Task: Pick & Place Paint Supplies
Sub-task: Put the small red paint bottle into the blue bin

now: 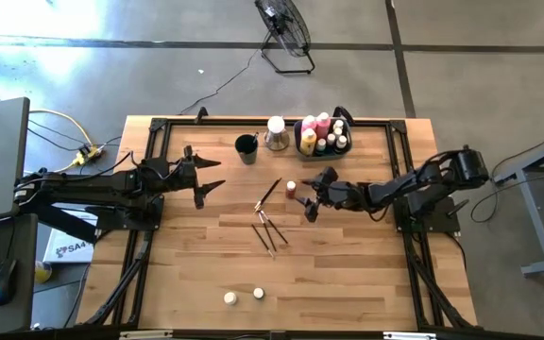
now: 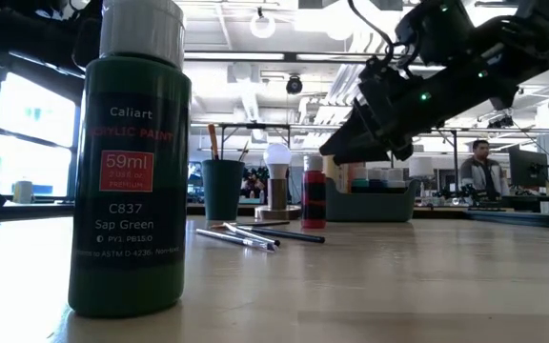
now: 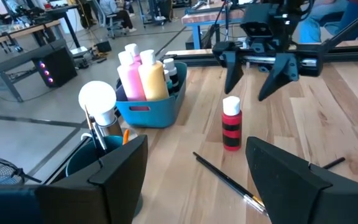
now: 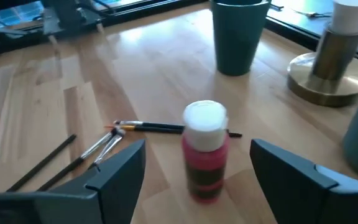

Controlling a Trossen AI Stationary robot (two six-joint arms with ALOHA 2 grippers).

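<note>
High view: wood-plank table (image 1: 348,274) sitting on a grey concrete floor, a fan standing beyond its far edge. Left gripper (image 1: 206,184) is hanging idle with fingers spread, well left of the red bottle (image 1: 291,189). Right gripper (image 1: 312,200) is reaching in from the right, fingers apart, just beside the red bottle and not gripping it. The blue bin (image 1: 302,127), beyond the red bottle, is holding several bottles. Two white-capped bottles (image 1: 244,297) are standing near the front edge, well away from the red bottle. About four brushes (image 1: 267,222) are lying just left of and in front of it.

Low view: open workshop behind, a person at a far bench. A green bottle (image 2: 130,162) is standing close to the lens; the red bottle (image 2: 314,191) is upright behind the brushes (image 2: 255,234).

Left wrist view: red bottle (image 3: 231,123) is standing free below the right gripper (image 3: 251,87).

Right wrist view: red bottle (image 4: 205,150) is standing between the open fingers (image 4: 114,171), untouched; dark cup (image 4: 240,34) behind it.
</note>
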